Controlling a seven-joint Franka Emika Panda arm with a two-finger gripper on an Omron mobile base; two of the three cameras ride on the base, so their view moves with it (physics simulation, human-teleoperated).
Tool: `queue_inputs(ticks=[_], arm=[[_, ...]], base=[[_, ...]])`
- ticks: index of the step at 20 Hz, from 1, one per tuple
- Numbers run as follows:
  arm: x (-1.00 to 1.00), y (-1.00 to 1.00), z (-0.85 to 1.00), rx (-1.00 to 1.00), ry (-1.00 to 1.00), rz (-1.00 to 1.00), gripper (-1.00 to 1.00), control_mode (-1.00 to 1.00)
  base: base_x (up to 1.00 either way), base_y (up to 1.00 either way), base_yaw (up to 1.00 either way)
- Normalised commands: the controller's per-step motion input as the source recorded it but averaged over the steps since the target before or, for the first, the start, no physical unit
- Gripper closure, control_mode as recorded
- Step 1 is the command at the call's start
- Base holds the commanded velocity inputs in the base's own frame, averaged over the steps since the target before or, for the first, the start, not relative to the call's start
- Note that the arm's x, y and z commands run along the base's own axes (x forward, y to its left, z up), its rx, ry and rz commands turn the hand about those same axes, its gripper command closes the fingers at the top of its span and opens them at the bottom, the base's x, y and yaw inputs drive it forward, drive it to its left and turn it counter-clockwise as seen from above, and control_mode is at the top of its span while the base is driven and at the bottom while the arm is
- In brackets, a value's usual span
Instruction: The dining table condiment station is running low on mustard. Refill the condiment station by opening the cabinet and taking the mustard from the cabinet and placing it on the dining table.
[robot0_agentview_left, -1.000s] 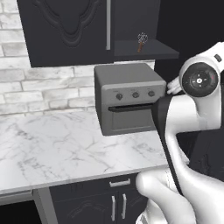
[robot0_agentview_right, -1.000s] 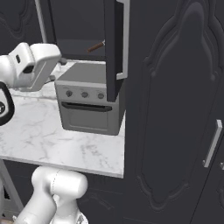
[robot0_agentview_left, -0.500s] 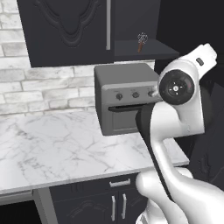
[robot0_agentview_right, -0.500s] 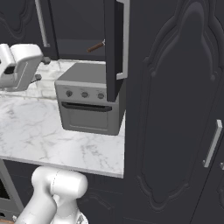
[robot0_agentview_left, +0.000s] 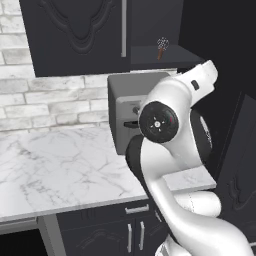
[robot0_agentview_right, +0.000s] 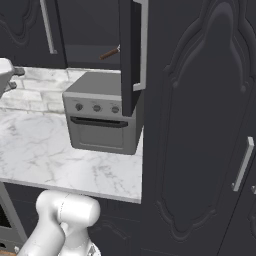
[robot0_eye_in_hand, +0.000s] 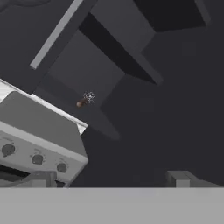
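Gripper (robot0_eye_in_hand: 107, 181) spread wide, empty, aimed at cabinet (robot0_agentview_left: 75, 35) above toaster oven (robot0_agentview_right: 102, 120); mustard unseen, only a whisk (robot0_eye_in_hand: 86, 99) on its shelf — risk clipping the open door (robot0_agentview_right: 131, 55).

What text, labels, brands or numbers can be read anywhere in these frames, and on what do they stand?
None can be read.
Toaster oven: three knobs on its front panel, no legible marks around them.
Cabinet doors: plain raised panels, no lettering.
Small brown-handled utensil on the cabinet shelf: too small to show any mark.
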Motion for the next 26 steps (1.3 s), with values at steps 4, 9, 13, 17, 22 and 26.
queue_inputs(ticks=[4, 9, 13, 17, 22, 26], arm=[[-0.02, 0.46, -0.03, 0.36, -0.19, 0.13, -1.0, -1.0], [0.16, 0.0, 0.36, 0.49, -0.11, 0.27, -1.0, -1.0], [0.38, -0.02, 0.16, 0.16, -0.03, 0.29, -1.0, -1.0], [0.33, 0.2, -0.06, 0.0, 0.04, 0.1, -1.0, -1.0], [0.33, 0.04, -0.11, 0.02, 0.04, 0.07, -1.0, -1.0], [0.21, 0.0, 0.0, 0.1, 0.0, 0.08, -1.0, -1.0]], base=[[0.0, 0.0, 0.0], [0.0, 0.0, 0.0], [0.0, 0.0, 0.0], [0.0, 0.0, 0.0], [0.0, 0.0, 0.0], [0.0, 0.0, 0.0]])
